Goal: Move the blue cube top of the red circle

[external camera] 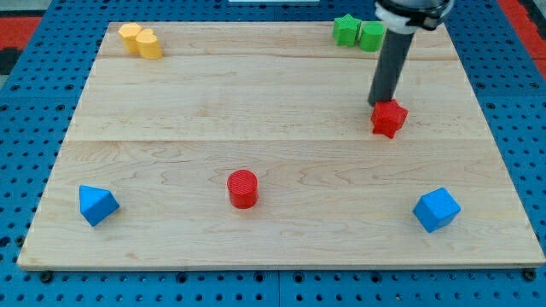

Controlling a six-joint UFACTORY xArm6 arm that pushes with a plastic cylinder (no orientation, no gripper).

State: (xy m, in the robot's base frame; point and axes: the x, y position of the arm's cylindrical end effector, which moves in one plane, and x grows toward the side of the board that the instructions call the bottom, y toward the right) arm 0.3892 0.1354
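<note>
Sitting at five o'clock on the wooden board, the blue cube looks tilted, well apart from the red circle at seven o'clock. My tip rests bare at two o'clock, touching the red star, which hides its very end.

The light wooden board is lying on a blue pegboard surface. Two yellow cylinder blocks are sitting touching at the view's top left; a green star block and a green cylinder block are sitting touching at the top right. Below these, the dark rod's tip is standing just beside the red star block. The red cylinder block is sitting low, left of centre, between the blue wedge-like block at bottom left and the blue cube block at bottom right.
</note>
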